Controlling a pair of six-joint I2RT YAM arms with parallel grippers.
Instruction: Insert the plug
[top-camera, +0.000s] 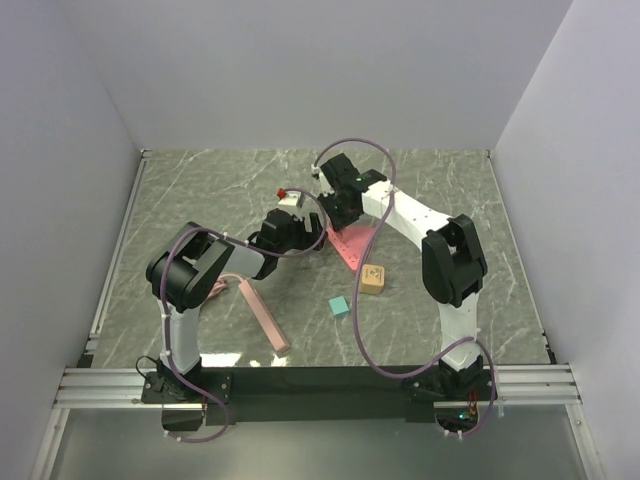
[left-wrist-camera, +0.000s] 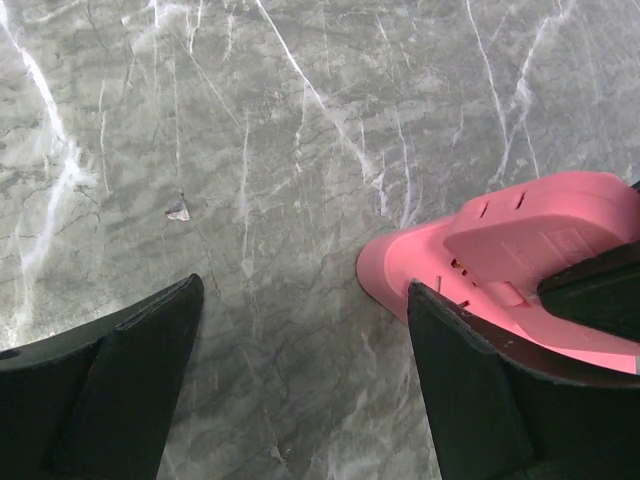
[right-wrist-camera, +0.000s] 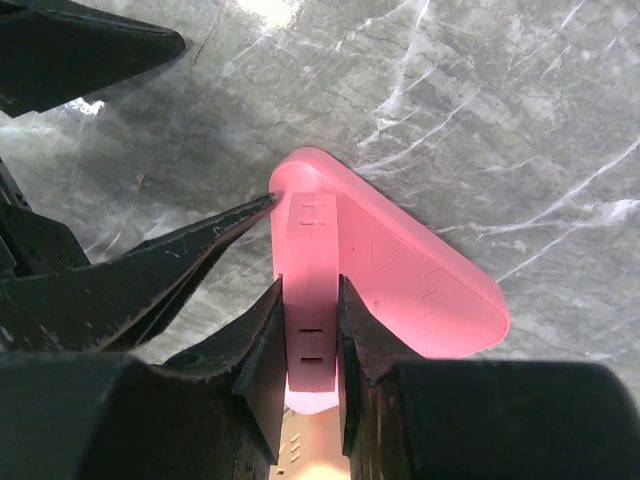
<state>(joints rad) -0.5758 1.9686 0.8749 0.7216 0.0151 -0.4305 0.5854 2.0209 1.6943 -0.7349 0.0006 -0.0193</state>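
At worktop (right-wrist-camera: 480, 120) centre | my right gripper (right-wrist-camera: 310, 285) pinches the pink plug (right-wrist-camera: 312, 240) on the pink triangular base (right-wrist-camera: 420, 290), for pressing in | my left gripper (left-wrist-camera: 305, 290) is spread about that base's corner, seemingly to brace it.

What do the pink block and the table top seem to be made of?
The pink block looks like moulded plastic, smooth with a satin sheen: rounded edges, even colour, slots pressed in. The table top looks like grey-green marble with white veins, but may be a printed sheet; the pictures cannot settle it.
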